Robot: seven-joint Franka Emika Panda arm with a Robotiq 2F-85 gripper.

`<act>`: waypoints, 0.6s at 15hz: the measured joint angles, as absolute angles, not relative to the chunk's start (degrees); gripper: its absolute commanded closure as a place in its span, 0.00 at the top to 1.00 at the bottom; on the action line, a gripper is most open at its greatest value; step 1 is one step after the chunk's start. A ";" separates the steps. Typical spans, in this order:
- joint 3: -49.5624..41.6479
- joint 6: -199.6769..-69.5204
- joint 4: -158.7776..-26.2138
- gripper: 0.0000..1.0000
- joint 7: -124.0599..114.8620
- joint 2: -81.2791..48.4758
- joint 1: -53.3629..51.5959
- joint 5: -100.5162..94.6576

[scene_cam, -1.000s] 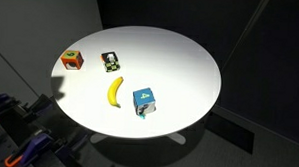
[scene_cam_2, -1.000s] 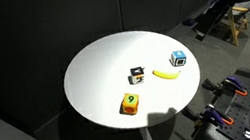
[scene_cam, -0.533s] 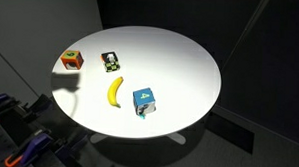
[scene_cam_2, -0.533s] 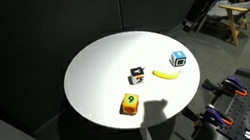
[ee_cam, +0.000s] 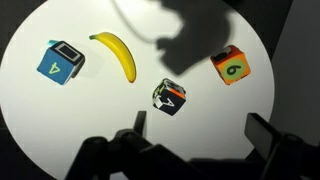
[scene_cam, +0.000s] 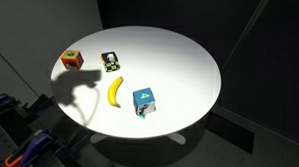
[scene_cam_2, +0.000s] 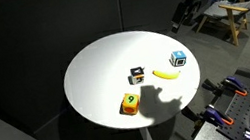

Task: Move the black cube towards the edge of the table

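The black cube (scene_cam: 110, 61) with white and green patches sits on the round white table (scene_cam: 181, 55), between the orange-red cube (scene_cam: 70, 60) and the banana (scene_cam: 115, 90). It also shows in an exterior view (scene_cam_2: 138, 74) and in the wrist view (ee_cam: 169, 97). My gripper (ee_cam: 200, 128) is open and empty, high above the table, with the black cube just beyond its left finger in the wrist view. In an exterior view the gripper (scene_cam_2: 188, 11) hangs above and beyond the table's far right edge. Its shadow falls on the tabletop.
A blue cube (scene_cam: 143, 100) (ee_cam: 60, 62) stands near the table's edge beside the banana (ee_cam: 117, 55). The orange-red cube (ee_cam: 228, 64) (scene_cam_2: 129, 104) is near the rim. Dark walls surround the table; chairs (scene_cam_2: 242, 11) and clamps (scene_cam_2: 227, 104) lie beyond it.
The arm has moved in from the upper right towards the table. Its shadow on the tabletop has grown and shifted. The cubes and the banana have not moved.
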State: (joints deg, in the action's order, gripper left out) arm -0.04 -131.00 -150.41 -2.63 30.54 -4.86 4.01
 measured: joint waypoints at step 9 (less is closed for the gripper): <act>-2.65 -131.15 -145.80 1.00 -1.99 19.58 -3.77 7.66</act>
